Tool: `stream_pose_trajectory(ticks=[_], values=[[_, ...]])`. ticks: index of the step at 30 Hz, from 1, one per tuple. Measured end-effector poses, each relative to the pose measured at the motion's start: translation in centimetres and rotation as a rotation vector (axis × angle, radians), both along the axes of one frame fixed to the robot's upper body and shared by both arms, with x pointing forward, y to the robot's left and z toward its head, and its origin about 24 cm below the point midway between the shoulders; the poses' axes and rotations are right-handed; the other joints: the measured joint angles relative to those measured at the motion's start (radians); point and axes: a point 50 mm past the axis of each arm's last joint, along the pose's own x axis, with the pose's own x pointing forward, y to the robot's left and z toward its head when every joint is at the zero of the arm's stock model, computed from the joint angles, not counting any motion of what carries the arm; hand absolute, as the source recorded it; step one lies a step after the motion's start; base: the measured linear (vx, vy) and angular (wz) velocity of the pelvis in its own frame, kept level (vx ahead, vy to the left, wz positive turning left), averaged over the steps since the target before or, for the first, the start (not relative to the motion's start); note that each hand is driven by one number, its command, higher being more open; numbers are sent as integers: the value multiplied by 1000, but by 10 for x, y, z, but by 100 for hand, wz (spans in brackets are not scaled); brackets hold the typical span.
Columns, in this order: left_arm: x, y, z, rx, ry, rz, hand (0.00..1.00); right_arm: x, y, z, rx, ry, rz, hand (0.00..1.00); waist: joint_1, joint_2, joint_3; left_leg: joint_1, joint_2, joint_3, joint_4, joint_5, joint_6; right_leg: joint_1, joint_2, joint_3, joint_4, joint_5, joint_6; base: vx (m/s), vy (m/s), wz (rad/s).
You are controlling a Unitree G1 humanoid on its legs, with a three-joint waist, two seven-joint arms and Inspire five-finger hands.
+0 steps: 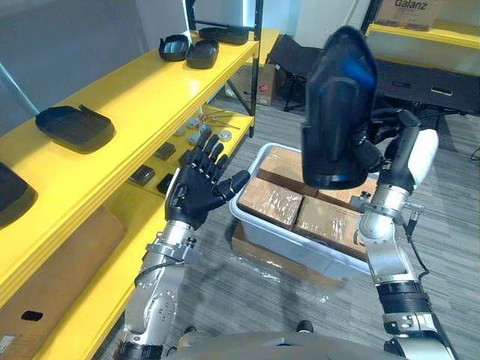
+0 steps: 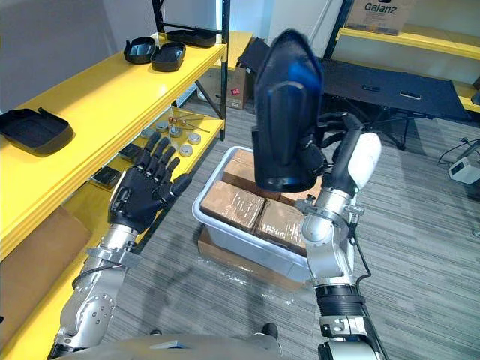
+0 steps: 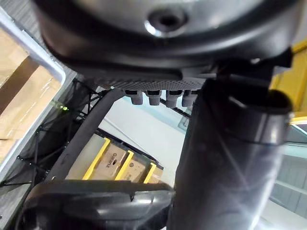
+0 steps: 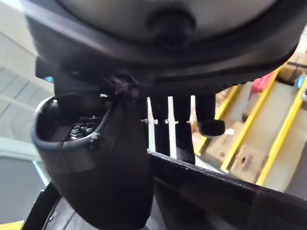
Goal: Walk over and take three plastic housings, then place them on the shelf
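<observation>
My right hand (image 1: 391, 146) is raised at chest height, shut on a large black plastic housing (image 1: 337, 112) that stands upright above the grey bin; its fingers (image 4: 184, 129) curl over the housing's edge (image 4: 216, 189). My left hand (image 1: 196, 187) is open with fingers spread, empty, between the yellow shelf (image 1: 127, 105) and the bin. On the top shelf board lie more black housings: one at the left (image 1: 75, 127), another at the near left edge (image 1: 11, 195), and three further along (image 1: 187, 51).
A grey bin (image 1: 289, 244) with wrapped cardboard boxes (image 1: 270, 201) sits on the floor ahead. The lower shelf board holds metal discs (image 1: 199, 131) and small black parts (image 1: 150, 174). A black table (image 1: 420, 79) stands at the back right.
</observation>
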Motion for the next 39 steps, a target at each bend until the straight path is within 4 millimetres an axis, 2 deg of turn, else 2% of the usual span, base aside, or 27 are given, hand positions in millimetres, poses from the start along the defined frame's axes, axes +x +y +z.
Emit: stream_pose_trajectory(ticks=[7, 16, 26, 36, 39], values=[[6, -12, 6, -2, -30, -51, 100, 2, 29, -6, 50, 15, 158, 0, 5, 0, 0, -5, 0, -7, 1, 0, 0, 2, 0, -6, 0, 0, 0, -3, 7, 2], [9, -28, 10, 9, -41, -106, 100, 1, 60, -12, 30, 43, 306, 0, 5, 1, -1, -5, 0, -10, 4, 0, 1, 4, 0, -9, 0, 0, 0, 0, 0, 0], [11, -31, 7, 48, -6, -48, 100, -1, 76, -14, 112, 47, 354, 0, 4, 1, -2, -5, -1, -10, 5, -2, 0, 4, 0, -8, 0, 1, -1, 0, 0, 0], [17, -31, -2, 82, 75, 9, 100, -8, 102, 0, 229, -31, 477, 0, 3, 0, -11, -5, 0, -10, 15, -10, 2, 7, 0, -6, 0, 0, -1, 0, 0, 0], [18, -31, -10, 88, 124, 23, 100, -10, 110, 0, 252, -34, 510, 0, 3, -1, -15, -5, 0, -10, 15, -10, 2, 7, 0, -6, 0, 0, -1, 0, 0, 0]])
